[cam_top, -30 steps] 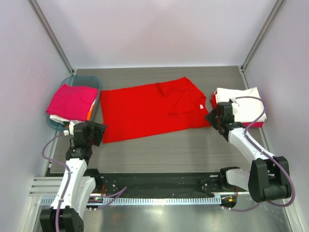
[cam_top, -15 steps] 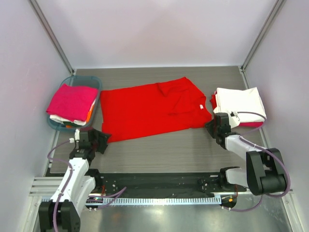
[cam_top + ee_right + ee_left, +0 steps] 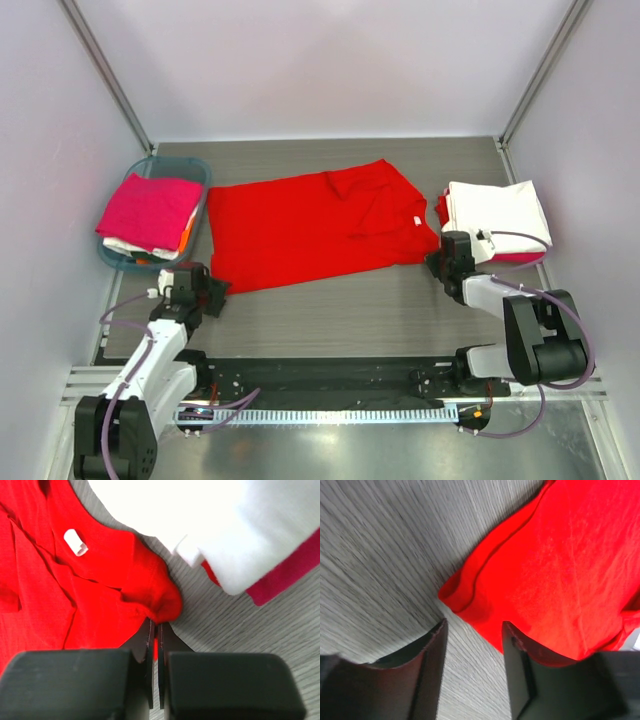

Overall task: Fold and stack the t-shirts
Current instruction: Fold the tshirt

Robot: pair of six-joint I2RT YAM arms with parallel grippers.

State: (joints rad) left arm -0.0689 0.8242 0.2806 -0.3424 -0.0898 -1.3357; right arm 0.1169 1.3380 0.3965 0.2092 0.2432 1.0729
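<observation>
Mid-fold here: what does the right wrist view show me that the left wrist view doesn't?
Only the right wrist view: the right gripper, jaws shut on a corner of the red t-shirt, its white neck label, and the folded white t-shirt stacked on a magenta t-shirt. Only the left wrist view: the left gripper, jaws open, the shirt's hemmed corner just ahead, not gripped. Both: red cloth on the grey table.

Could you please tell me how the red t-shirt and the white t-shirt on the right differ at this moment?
The red t-shirt lies spread open, straight on the table; the white t-shirt is folded compact and tops a pink folded shirt. The red t-shirt is far wider as it lies. The right gripper pinches the red one's edge; the white one is untouched. Both are plain cloth.
</observation>
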